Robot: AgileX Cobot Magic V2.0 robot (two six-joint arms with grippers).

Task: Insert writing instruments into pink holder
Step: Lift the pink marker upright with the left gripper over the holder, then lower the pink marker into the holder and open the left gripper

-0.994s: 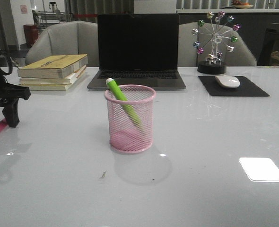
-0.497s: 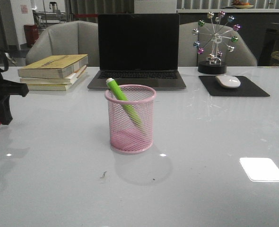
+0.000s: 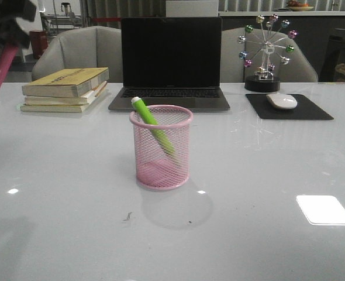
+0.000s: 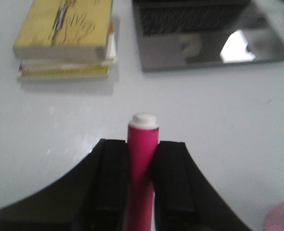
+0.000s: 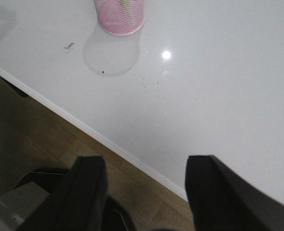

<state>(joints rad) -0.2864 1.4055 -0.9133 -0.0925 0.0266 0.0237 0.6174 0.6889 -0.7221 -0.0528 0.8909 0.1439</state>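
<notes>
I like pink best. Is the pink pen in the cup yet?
Not yet. The left hand grips the pink pen; only the green pen is inside the cup.

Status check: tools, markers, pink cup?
Left tool shut on magenta marker, raised at far left. Right tool open, empty. Green marker leans inside pink mesh cup. Nothing blocks the cup.

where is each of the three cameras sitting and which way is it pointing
Front view: faces forward over the table at the pink holder with the green marker; the left gripper shows blurred at upper left.
Left wrist view: on the left arm, looks down on the books and laptop; its fingers clamp the pink marker.
Right wrist view: above the table edge; open right gripper.
All three show the holder.
</notes>
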